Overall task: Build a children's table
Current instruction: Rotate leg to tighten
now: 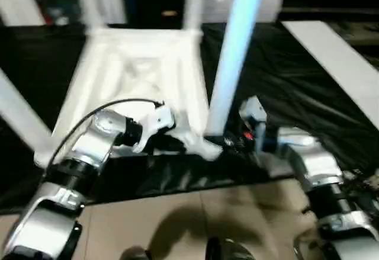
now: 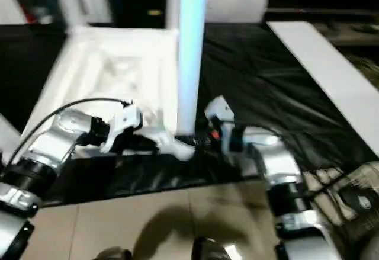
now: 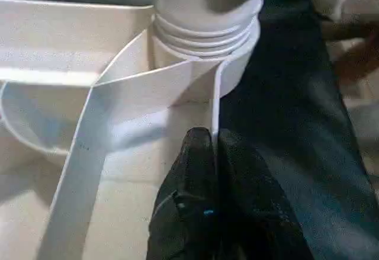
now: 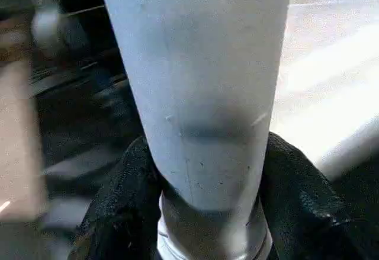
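Head view: nearest the camera, the silver forearms reach in over the tabletop [image 1: 308, 112]. The left end effector [image 1: 177, 143] sits at the table top's [image 1: 136, 70] near corner; the right end effector [image 1: 232, 143] sits at the foot of an upright leg [image 1: 234, 53], just beside the left one.

Left wrist: the left end effector's fingers [image 3: 195, 171] are pinched shut on a thin rib [image 3: 214, 103] of the upturned top, just short of the corner socket [image 3: 204, 35].

Right wrist: the right end effector's fingers [image 4: 127, 183] are nearly closed, clasping the leg on both sides.

The step looks like seating this leg in the socket. Next it likely needs twisting or pressing home while the left steadies the top.
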`<state>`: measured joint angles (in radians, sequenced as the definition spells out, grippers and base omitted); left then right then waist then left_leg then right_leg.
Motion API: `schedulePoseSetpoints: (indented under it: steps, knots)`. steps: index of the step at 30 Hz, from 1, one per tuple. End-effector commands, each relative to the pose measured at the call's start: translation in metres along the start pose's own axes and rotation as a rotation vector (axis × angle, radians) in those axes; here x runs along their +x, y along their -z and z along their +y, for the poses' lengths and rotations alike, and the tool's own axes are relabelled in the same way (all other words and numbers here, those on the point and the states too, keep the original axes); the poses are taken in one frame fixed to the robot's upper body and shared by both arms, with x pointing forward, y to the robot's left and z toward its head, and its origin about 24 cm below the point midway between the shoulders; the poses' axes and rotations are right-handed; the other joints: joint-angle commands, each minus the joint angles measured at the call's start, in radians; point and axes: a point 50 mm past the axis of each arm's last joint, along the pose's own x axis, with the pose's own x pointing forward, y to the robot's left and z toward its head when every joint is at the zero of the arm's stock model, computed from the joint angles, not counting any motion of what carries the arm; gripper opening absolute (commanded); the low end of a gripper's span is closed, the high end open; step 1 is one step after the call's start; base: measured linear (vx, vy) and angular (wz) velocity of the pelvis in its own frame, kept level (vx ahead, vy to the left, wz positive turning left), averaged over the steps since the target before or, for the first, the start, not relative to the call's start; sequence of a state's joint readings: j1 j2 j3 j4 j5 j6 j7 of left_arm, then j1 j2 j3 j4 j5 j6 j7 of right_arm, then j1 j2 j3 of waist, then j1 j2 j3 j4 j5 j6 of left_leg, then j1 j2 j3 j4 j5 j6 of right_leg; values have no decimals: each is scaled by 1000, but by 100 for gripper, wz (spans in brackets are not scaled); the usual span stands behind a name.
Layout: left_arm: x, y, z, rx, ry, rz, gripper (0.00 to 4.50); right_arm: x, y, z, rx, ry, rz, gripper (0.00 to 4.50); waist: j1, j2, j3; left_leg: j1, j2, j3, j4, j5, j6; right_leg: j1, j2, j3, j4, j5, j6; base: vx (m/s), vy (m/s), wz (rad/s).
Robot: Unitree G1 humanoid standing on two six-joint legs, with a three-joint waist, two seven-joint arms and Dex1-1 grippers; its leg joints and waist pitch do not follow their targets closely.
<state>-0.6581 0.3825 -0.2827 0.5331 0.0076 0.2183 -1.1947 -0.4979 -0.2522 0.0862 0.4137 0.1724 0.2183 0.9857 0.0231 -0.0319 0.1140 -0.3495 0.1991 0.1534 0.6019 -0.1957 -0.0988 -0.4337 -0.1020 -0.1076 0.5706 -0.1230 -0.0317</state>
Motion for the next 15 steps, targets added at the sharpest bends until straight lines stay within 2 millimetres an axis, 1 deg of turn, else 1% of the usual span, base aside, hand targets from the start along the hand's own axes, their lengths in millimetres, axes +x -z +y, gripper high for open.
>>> schedulePoseSetpoints:
  steps: [1, 2, 3, 4, 5, 6, 7, 8, 9, 10, 11, 12, 13, 14, 15]
  knots:
    - [17, -25, -4, 28, -7, -86, 0, 19, 9, 11, 37, 45, 32, 197, -2, 11, -77, -6, 4, -1, -74, -283, 16, 68, -38, 15, -104, -672, -30, 0, 0, 0]
    - [24, -33, 0, -22, -87, -122, 0, 33, 9, 16, 74, 133, 11, 196, -12, 13, -80, -6, 5, -3, -72, -293, 22, 74, -39, 6, -112, -666, -28, 0, 0, 0]
    - [24, -33, 0, -22, -87, -122, 0, 33, 9, 16, 74, 133, 11, 196, -21, 21, -80, -4, 13, -6, -76, -309, 25, 75, -40, -3, -116, -635, -42, 0, 0, 0]
    - [27, -36, 2, -45, -132, -137, 0, 40, 8, 18, 84, 190, 6, 196, -23, 25, -81, -3, 15, -8, -76, -316, 25, 78, -41, -5, -116, -612, -48, 0, 0, 0]
    - [30, -39, 4, -65, -167, -151, 0, 45, 8, 19, 100, 243, 2, 196, -28, 23, -79, -6, 15, -9, -79, -325, 28, 80, -38, -7, -116, -596, -51, 0, 0, 0]
    - [34, -42, 5, -86, -202, -162, 0, 52, 6, 19, 125, 305, -8, 196, -32, 20, -75, -4, 14, -10, -80, -352, 32, 79, -34, -16, -124, -603, -45, 0, 0, 0]
    - [37, -46, 7, -107, -252, -175, 0, 60, 4, 19, 145, 378, -18, 196, -38, 25, -68, 12, 11, -9, -74, -389, 29, 67, -34, -28, -138, -640, -37, 0, 0, 0]
    - [40, -48, 7, -117, -274, -182, 0, 64, 3, 19, 154, 417, -22, 196, -49, 31, -72, 25, 13, -13, -69, -416, 32, 71, -38, -46, -148, -641, -31, 0, 0, 0]
    - [44, -53, 7, -125, -299, -192, 0, 72, -1, 19, 180, 479, -35, 196, -53, 32, -72, 22, 21, -19, -75, -431, 36, 81, -39, -53, -145, -620, -28, 0, 0, 0]
    - [46, -55, 7, -128, -311, -197, 0, 75, -2, 20, 195, 506, -33, 196, -61, 39, -70, 0, 42, -29, -91, -464, 40, 104, -38, -54, -124, -557, -23, 0, 0, 0]
    - [47, -57, 7, -130, -322, -201, 0, 78, -2, 20, 207, 527, -26, 196, -59, 48, -66, 1, 62, -33, -107, -519, 42, 107, -37, -40, -99, -477, -37, 0, 0, 0]
    - [48, -59, 6, -128, -324, -202, 0, 80, -5, 21, 192, 520, -36, 196, -57, 40, -61, 17, 54, -26, -108, -562, 34, 91, -37, -33, -105, -481, -48, 0, 0, 0]
    - [49, -60, 5, -126, -324, -202, 0, 81, -6, 21, 179, 513, -45, 196, -57, 39, -61, 31, 39, -18, -96, -552, 30, 79, -43, -34, -120, -515, -52, 0, 0, 0]
    - [49, -60, 5, -121, -323, -202, 0, 80, -8, 20, 182, 507, -66, 196, -60, 33, -61, 36, 11, -9, -75, -488, 32, 75, -49, -50, -148, -608, -32, 0, 0, 0]
    - [49, -60, 5, -120, -325, -202, 0, 79, -8, 19, 186, 508, -76, 266, -58, 34, -64, 33, 8, -9, -72, -453, 36, 80, -55, -51, -150, -623, -26, 53, 19, -2]
